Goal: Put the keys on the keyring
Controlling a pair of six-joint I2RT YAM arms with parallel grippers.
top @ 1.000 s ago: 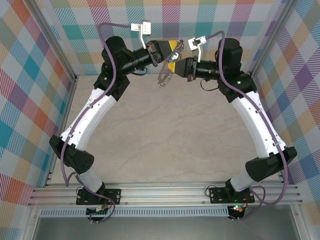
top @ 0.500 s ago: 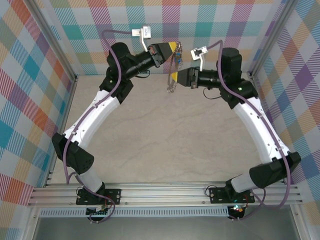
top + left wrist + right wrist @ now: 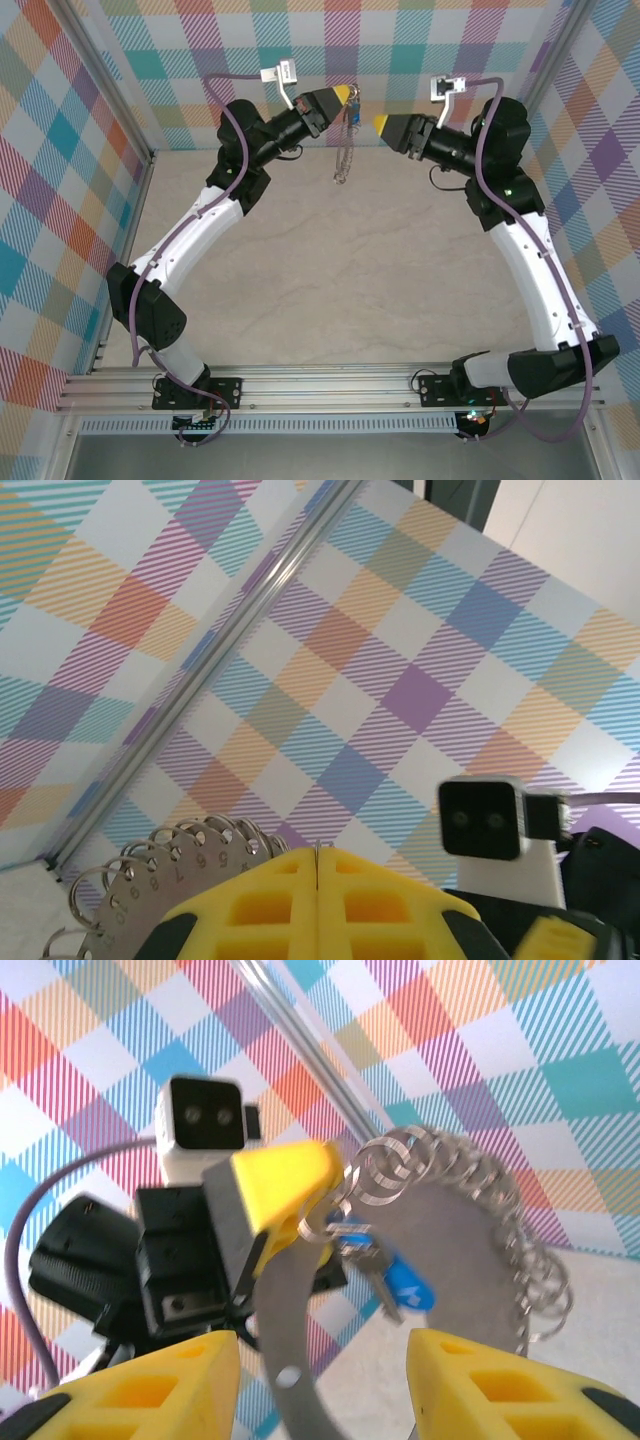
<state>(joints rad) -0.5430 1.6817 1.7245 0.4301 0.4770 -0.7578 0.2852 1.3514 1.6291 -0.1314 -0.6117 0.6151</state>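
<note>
Clamping shut on the keyring top, left gripper lets it hang, long axis down. Key dangles beside that tip. Right gripper, half-open and empty, faces them from the right, near but apart.

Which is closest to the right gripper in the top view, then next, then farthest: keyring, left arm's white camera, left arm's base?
1. keyring, just left of the right gripper
2. left arm's white camera, farther left
3. left arm's base, near-left edge
</note>
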